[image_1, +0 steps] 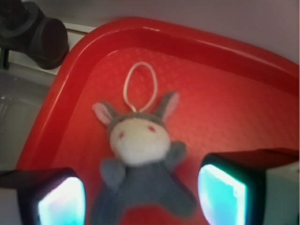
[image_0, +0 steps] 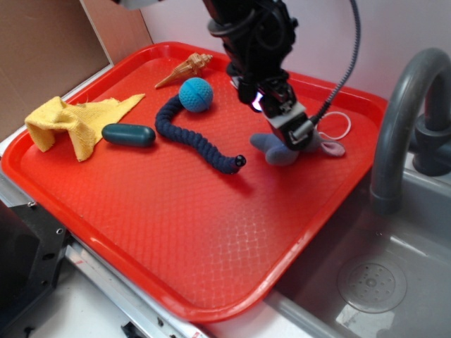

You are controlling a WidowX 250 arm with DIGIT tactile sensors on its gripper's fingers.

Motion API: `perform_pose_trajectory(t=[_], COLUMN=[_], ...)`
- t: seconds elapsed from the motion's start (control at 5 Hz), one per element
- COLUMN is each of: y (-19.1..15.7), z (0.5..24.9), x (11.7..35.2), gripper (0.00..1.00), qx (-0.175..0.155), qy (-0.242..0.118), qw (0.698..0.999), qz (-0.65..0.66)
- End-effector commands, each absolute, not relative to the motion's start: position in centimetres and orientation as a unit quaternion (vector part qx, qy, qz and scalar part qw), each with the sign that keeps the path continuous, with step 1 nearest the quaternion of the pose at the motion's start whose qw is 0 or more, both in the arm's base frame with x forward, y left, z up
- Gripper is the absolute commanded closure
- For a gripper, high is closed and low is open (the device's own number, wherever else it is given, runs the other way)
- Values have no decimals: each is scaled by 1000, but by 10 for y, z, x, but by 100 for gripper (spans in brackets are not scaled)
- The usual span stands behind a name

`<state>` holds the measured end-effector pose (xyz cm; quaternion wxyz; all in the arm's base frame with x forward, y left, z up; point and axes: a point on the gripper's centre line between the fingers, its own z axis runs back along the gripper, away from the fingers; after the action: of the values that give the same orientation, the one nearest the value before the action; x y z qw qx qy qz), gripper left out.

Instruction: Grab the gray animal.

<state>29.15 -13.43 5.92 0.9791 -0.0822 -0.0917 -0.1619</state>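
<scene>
While the animal lies flat on its back near the right edge of the tray, we see a few ways the grab could slip. Its body is soft and low, so if our fingers close too high they may pinch only fuzz and slide off. From the wrist view the toy sits a little left of centre between the pads, with its legs splayed toward us; a close from here could catch one leg or arm alone, and the toy would dangle or drop when lifted. The cord loop stretches away from the head toward the tray rim and could snag or drag. The rope snake lies well to the left with its head end near the toy, and the blue ball sits further back; neither looks likely to interfere.

Our gripper is spread wide, holding nothing. In the wrist view one pad stands left of the toy's body and the other pad well to its right, with bare tray between each and the plush. In the exterior view the fingertips sit right over the toy, partly hiding it; they are still above it and do not yet touch it or the tray.
</scene>
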Motion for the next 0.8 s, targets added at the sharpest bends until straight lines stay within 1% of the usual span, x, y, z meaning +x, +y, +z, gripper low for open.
perform_pose_trajectory(t=[0.0,0.2,0.4,0.6], y=[-138,-134,-135,-136], z=[57,44,32,30], x=[300,302,303,301], gripper=[0,0,0,46], qx=[-90,-58,-37,-26], qy=[-106,-86,-54,-49], qw=[974,980,982,982], qz=[-178,-172,-180,-182])
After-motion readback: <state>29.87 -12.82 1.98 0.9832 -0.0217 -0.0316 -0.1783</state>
